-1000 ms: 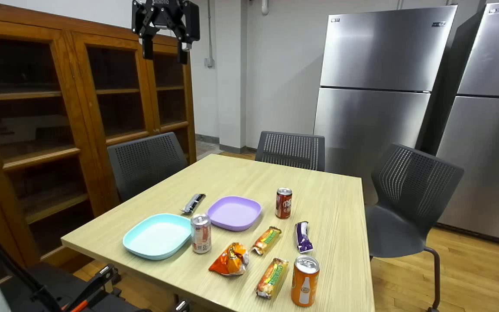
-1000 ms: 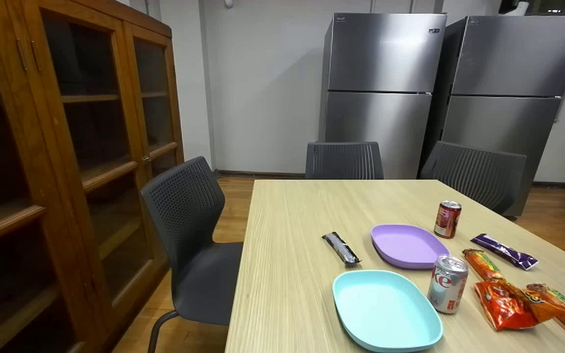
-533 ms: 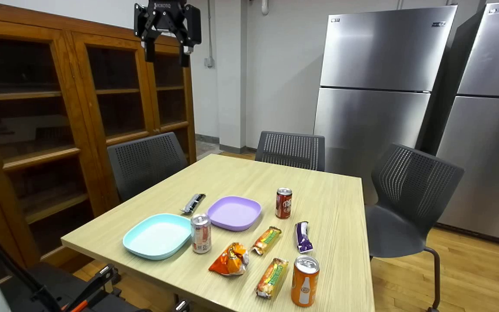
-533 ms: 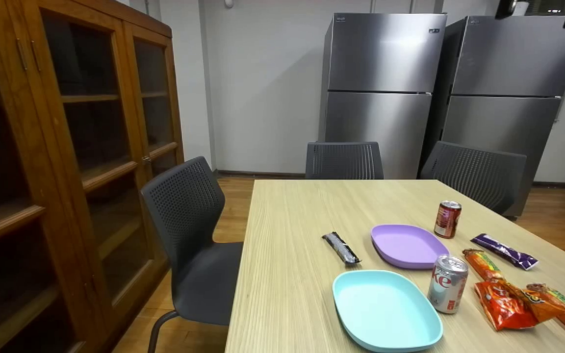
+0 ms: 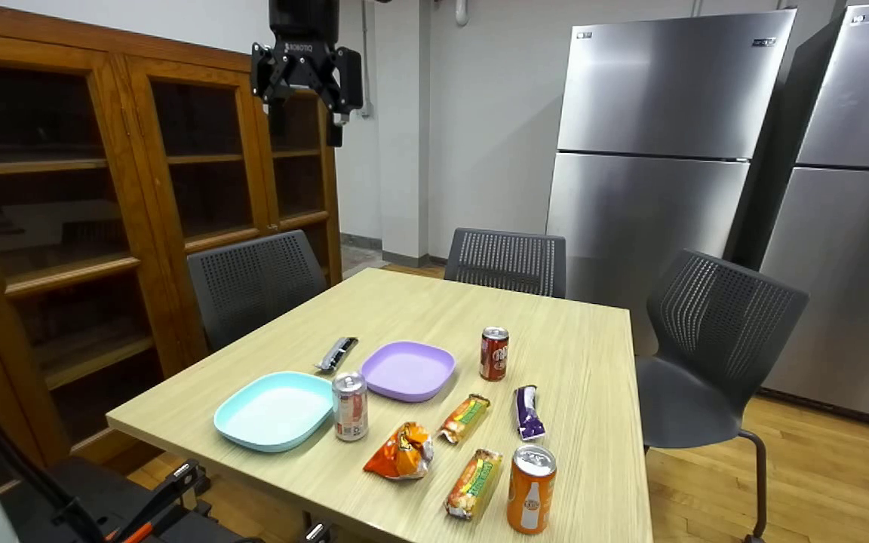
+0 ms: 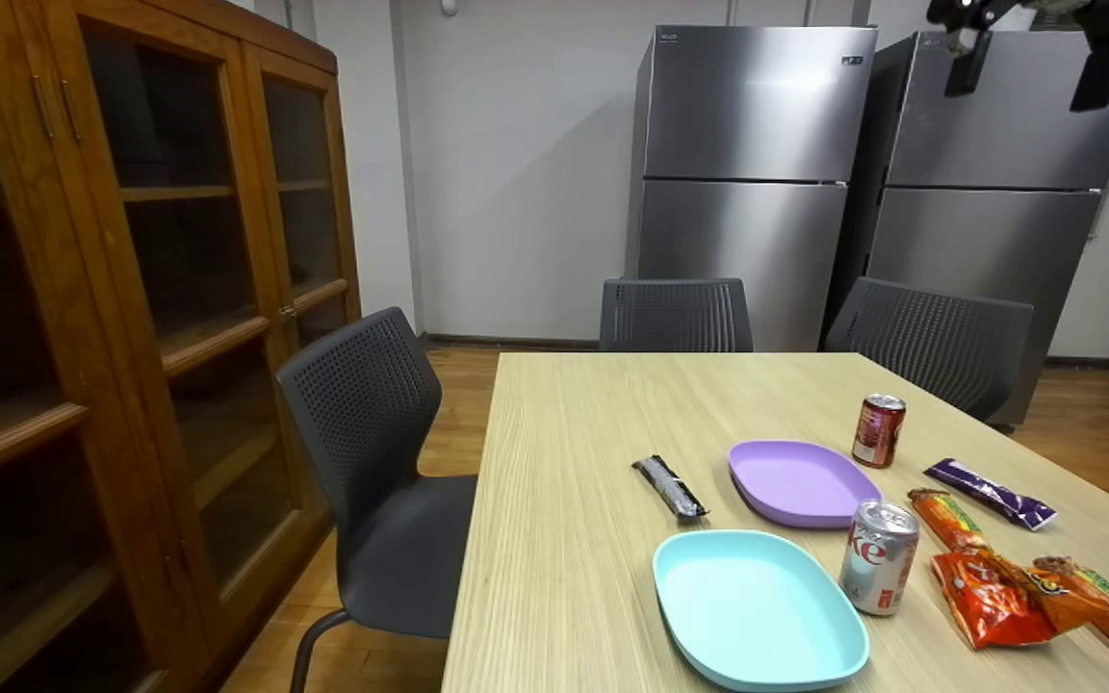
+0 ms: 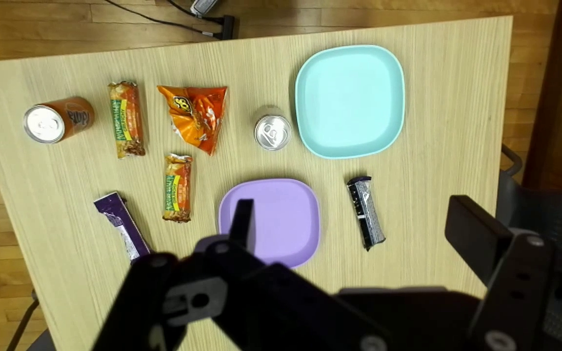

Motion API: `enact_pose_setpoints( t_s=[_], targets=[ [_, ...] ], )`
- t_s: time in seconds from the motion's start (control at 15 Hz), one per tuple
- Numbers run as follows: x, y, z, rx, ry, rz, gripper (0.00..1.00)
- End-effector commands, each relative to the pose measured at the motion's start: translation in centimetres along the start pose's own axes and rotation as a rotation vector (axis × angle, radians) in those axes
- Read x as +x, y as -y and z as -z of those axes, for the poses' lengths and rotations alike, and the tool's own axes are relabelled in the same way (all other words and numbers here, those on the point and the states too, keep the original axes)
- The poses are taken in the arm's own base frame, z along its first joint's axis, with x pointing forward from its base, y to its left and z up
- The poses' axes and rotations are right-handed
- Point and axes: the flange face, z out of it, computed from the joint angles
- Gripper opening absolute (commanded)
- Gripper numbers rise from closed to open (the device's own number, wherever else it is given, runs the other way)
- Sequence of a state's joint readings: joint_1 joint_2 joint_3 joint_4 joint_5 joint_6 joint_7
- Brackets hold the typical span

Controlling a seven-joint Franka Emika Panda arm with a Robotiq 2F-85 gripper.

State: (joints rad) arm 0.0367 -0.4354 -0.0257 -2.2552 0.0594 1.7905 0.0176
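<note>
One black two-finger gripper (image 5: 305, 132) hangs high above the pale wood-grain table (image 5: 563, 320), released: jaws spread wide, well apart from everything on the tabletop. Wrist view: rounded-square lavender plastic plate (image 7: 283, 219) partly hidden behind one finger (image 7: 243, 219); slim black-and-silver foil-wrapped bar (image 7: 366, 214) shows in the gap between the fingertips, lying down on the table just beside that plate. Rounded-square turquoise plastic plate (image 7: 350, 102) near both. Silver cylindrical metal can with red lettering (image 6: 880, 558) upright, just beside the turquoise plate, between it and a crinkled orange-red snack bag (image 7: 195, 117). Two orange-green-yellow plastic-wrapped granola bars: one granola bar (image 7: 127, 119) between bag and upright orange metal soda can (image 7: 61, 119), the second granola bar (image 7: 178, 187) between lavender plate and glossy purple-wrapped bar (image 7: 124, 224), whose end the gripper covers there. Dark red metal soda can (image 5: 494, 354) upright, near the lavender plate in both exterior views. Around the table: dark grey perforated-back chairs (image 5: 506, 260). Background: brown wooden glass-door cabinet (image 6: 131, 433), two stainless-steel fridges (image 5: 653, 204).
</note>
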Motion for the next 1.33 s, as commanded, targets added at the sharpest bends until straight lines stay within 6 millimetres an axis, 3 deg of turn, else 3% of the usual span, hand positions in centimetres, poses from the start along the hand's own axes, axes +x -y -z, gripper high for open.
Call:
enact_pose_setpoints(
  t_s=[0.0, 1.27],
  targets=[
    [0.7, -0.2, -1.7, -0.032, 0.008, 0.008, 1.00],
    [2.4, -1.7, -11.4, -0.059, -0.013, -0.023, 1.00]
  ],
)
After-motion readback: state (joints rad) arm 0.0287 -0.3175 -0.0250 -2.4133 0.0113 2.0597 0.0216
